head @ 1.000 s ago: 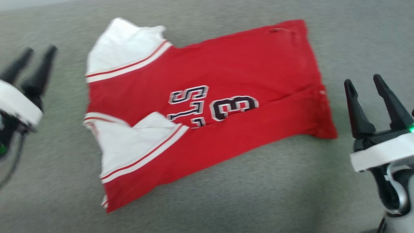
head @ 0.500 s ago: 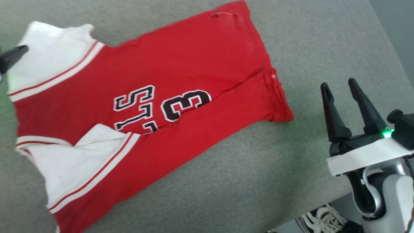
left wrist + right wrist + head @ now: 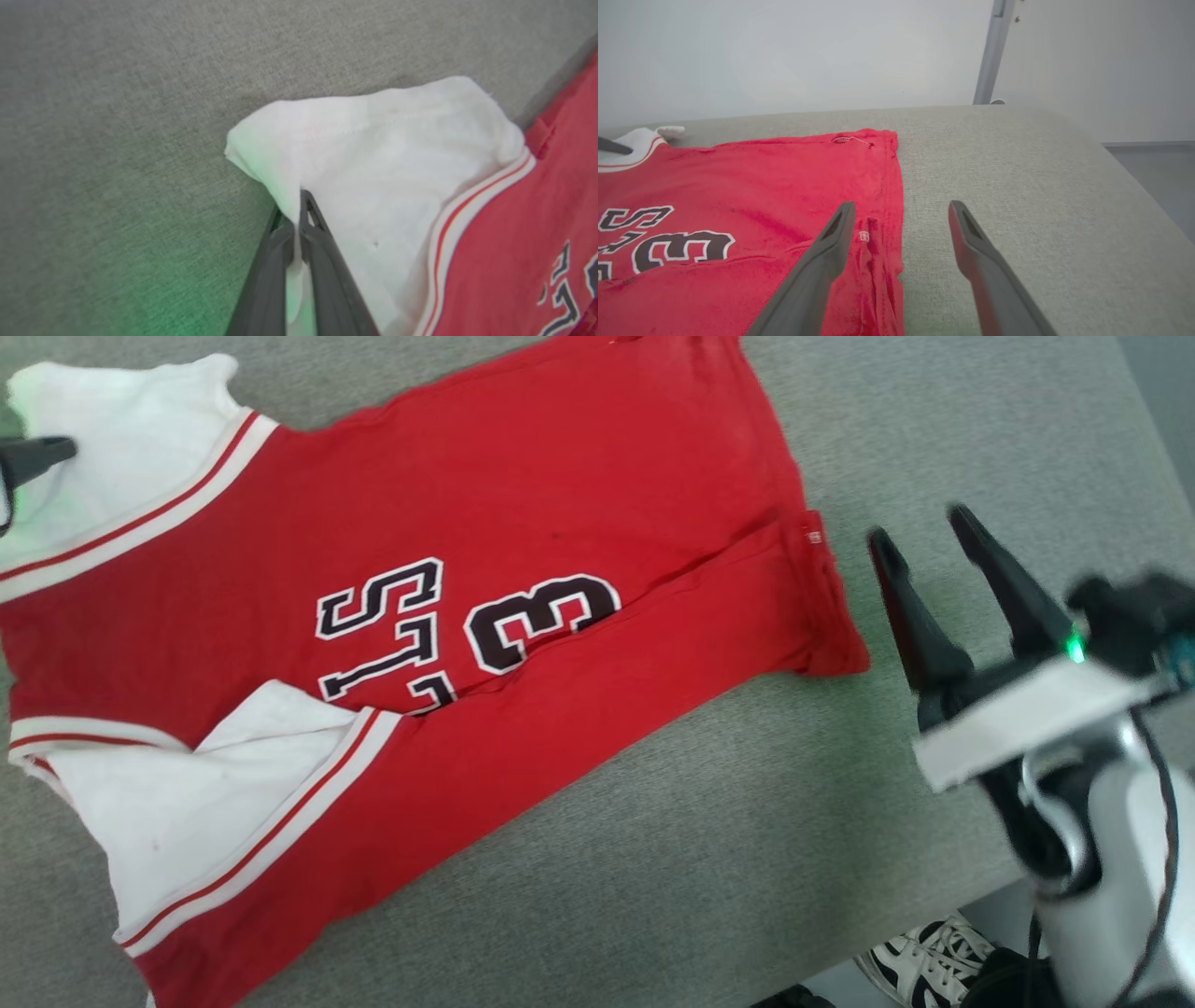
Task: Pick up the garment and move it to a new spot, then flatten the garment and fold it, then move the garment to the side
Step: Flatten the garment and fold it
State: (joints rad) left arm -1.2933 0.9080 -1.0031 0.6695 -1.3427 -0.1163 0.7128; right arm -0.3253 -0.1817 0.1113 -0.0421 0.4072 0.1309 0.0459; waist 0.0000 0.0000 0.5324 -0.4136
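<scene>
The garment [image 3: 523, 523], a red T-shirt with white sleeves, striped trim and navy block letters, lies spread on the grey padded surface [image 3: 747, 859], with one long side folded over the chest. My left gripper [image 3: 299, 205] is shut on the far white sleeve [image 3: 373, 158]; white cloth is pinched between its fingers. In the head view a dark fingertip [image 3: 42, 455] of it touches that sleeve at the left edge. My right gripper [image 3: 920, 537] stands open just right of the shirt's hem [image 3: 892, 186], above the surface, holding nothing.
The surface's right edge [image 3: 1134, 448] drops off beside my right arm. A black-and-white shoe [image 3: 924, 957] is on the floor below the near right corner. A pale wall and a grey post [image 3: 992, 51] stand beyond the far edge.
My left gripper has shut on the far white sleeve. The head camera has swung right, so the shirt sits further left. My right gripper stays open and has edged closer to the hem.
</scene>
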